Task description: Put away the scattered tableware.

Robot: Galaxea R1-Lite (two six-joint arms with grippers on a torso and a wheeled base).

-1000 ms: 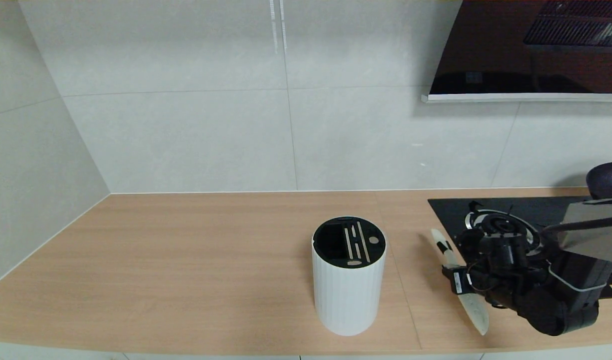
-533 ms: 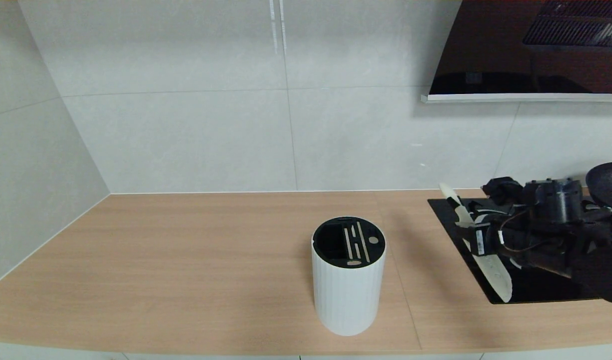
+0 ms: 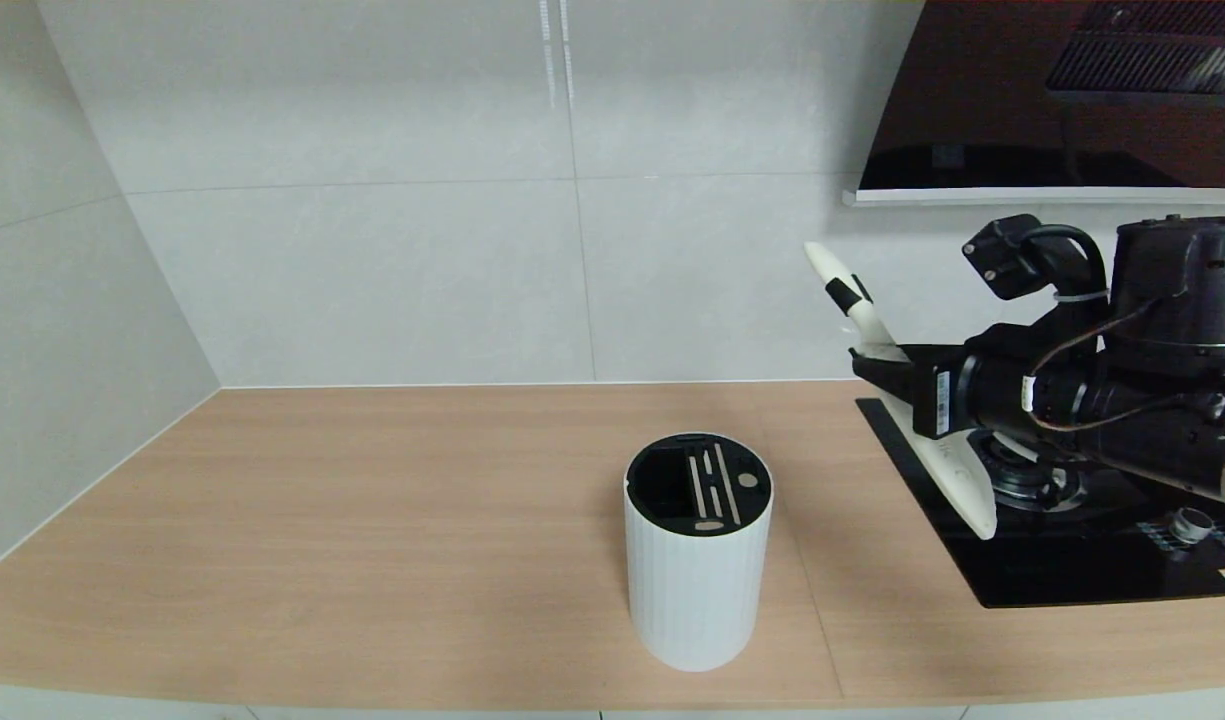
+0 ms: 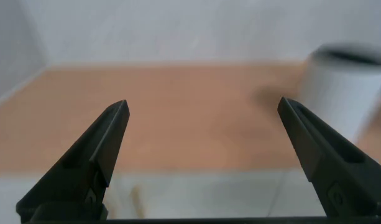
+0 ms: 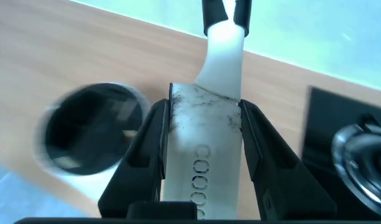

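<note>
Knife in transit: we log a white knife with a black-banded handle [image 3: 957, 475] clamped by the right hand [image 3: 892, 372] across the blade's broad end, just below the handle. It hangs above the left edge of the black cooktop [image 3: 1032, 570], handle up, tip slanting down. The white ribbed cylindrical holder with a black slotted top [image 3: 697, 570] stands apart on the wooden bench [image 3: 372, 520]. The left hand [image 4: 202, 106] is spread wide, holding nothing. We judge the knife light, stiff, smooth and possibly brittle. The grip there looks slip-prone. The handle would be the safer hold.
</note>
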